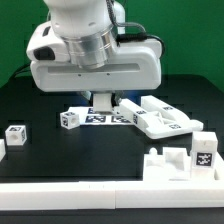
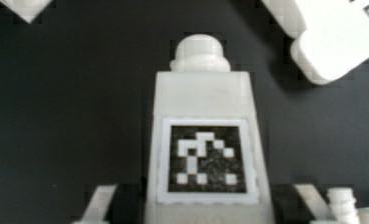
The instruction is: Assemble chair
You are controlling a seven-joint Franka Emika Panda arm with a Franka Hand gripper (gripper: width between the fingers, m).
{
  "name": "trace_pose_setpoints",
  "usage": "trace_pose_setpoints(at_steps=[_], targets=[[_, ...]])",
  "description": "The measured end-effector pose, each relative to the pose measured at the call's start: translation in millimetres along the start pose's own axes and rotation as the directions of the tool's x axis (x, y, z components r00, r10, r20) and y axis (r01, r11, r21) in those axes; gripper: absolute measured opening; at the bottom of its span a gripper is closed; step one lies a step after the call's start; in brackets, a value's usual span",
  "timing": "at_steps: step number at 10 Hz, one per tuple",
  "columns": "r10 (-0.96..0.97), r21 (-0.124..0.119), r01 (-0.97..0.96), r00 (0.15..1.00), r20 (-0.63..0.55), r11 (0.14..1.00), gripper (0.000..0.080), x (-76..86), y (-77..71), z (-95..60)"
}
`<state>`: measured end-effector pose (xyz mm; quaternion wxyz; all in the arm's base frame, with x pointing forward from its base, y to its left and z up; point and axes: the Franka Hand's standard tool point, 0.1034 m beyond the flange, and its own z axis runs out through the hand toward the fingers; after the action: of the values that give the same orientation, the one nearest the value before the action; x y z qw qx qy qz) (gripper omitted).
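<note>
Hovered with pincer (image 2: pixel 206 208) closed on the chunky white plastic bar (image 2: pixel 204 120) with round peg and square tag, held above the black worktop (image 2: pixel 74 110) near a flat white plastic slab (image 2: pixel 332 45). Seemed to have the bar in its grasp already

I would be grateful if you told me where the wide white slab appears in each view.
Exterior view: the slab lies just to the exterior view's right of the tool.
Wrist view: the slab lies beyond the peg end of the tagged bar, to one side, cut off by the frame.
Shared landmark: the tool, whose fingers flank the bar in the wrist view.
</note>
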<state>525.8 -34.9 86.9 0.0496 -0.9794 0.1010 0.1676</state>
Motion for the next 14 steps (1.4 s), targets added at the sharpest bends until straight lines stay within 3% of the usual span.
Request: trace_pose_setpoints(at_steps=[1,3,4,5,6,9,10,11,12,13,14], targets=[[-0.008,-0.003,0.007,0.998,-0.062,1.0,0.0284,4.5,-3.8,-4.8],[-0.042,0.008,0.046,0.967,-0.249,0.999,0.0285,35.3,-28.9,-43.5],[-0.062,0.001,0.068,0.92,-0.387,0.998,0.0285,52.4,-41.1,-64.9],[-0.091,-0.015,0.095,0.884,-0.458,0.995,0.0285,49.8,-47.9,-73.0],[-0.088,-0.023,0.089,0.858,-0.507,0.996,0.0285,44.1,-45.4,-70.8],[-0.079,-0.05,0.061,0.742,-0.665,0.997,0.0285,51.6,-44.6,-72.3],[-0.073,-0.045,0.058,0.695,-0.715,0.997,0.0285,57.3,-63.3,-67.0],[-0.088,-0.056,0.07,0.638,-0.765,0.996,0.0285,67.6,-76.1,-68.9],[-0.057,-0.026,0.061,0.59,-0.805,0.998,0.0285,76.3,-94.4,-70.9],[-0.078,-0.044,0.077,0.532,-0.843,0.996,0.0285,81.6,-108.9,-67.3],[-0.091,-0.059,0.076,0.535,-0.84,0.995,0.0285,81.3,-101.6,-63.9]])
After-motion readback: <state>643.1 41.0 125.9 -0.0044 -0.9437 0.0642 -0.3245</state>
